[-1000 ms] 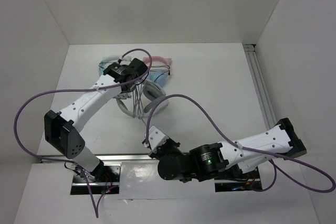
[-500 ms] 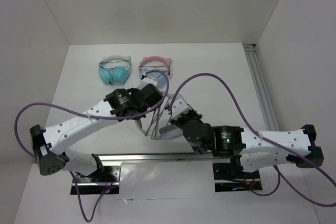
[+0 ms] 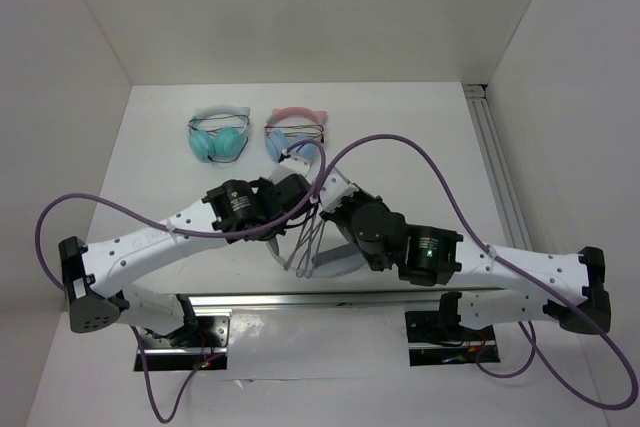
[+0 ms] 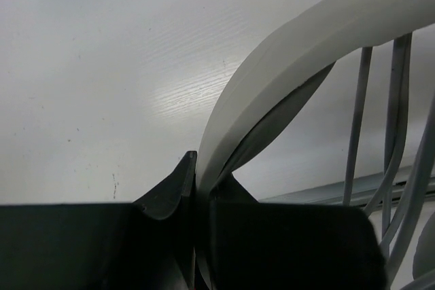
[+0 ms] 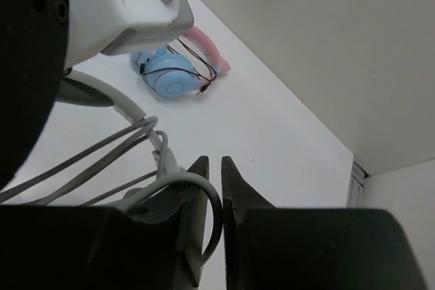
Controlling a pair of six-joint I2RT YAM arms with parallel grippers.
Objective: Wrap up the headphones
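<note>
Both arms have closed in; left claw clamps the headphones, right claw seemingly pinches the cable: keep wraps taut, even.

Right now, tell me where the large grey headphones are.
Top view: the headphones sit centre-frame between both wrists, band clamped in the left pincer, nearer the bases than the blue pair.

headphones in front — smaller pair behind, second pair beside it
</note>
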